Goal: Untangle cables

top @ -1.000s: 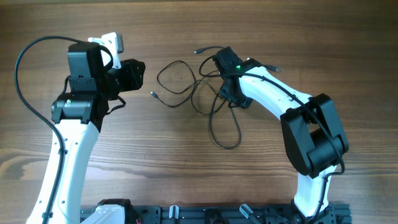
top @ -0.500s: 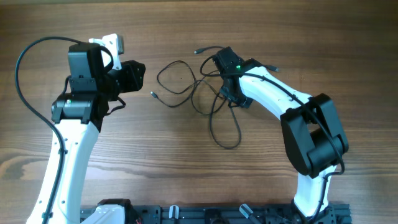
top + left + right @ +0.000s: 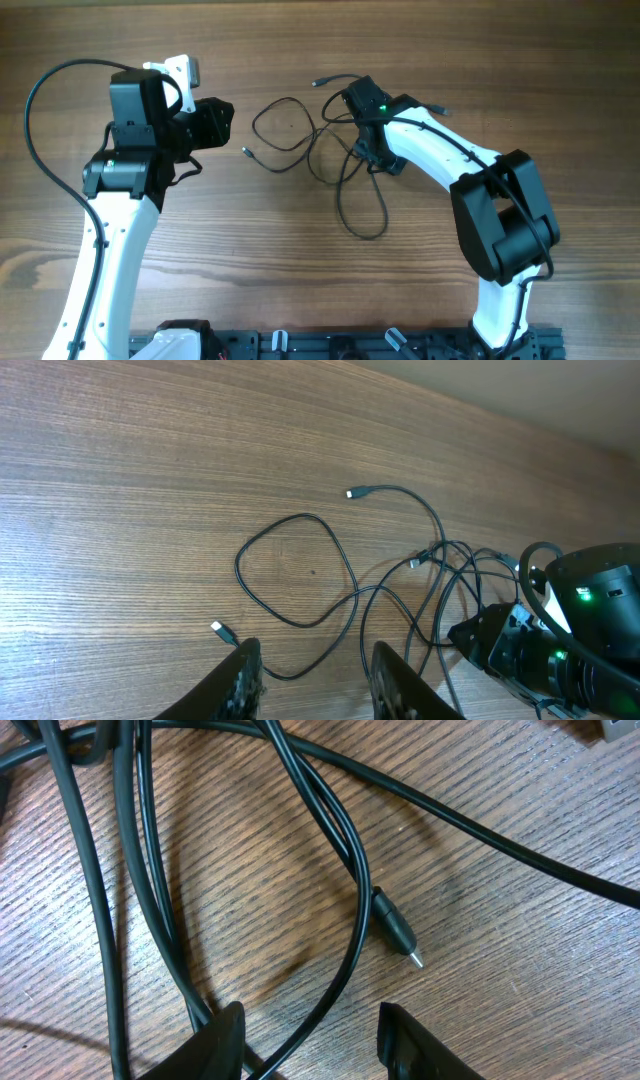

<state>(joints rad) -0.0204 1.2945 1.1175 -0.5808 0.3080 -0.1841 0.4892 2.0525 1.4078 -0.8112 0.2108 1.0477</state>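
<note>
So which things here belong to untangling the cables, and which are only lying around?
Belong to the job:
- cables, loosely crossed on the table
- left fingers, apart, holding nothing
- right fingers, apart, over the tangle

Not part of it:
- wooden table
- thick arm wire
- black base rail

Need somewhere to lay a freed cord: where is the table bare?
Bare wood of the table lies between the left arm and right arm, on the near side of the cables. Crowded: the far middle, where they loop.
</note>
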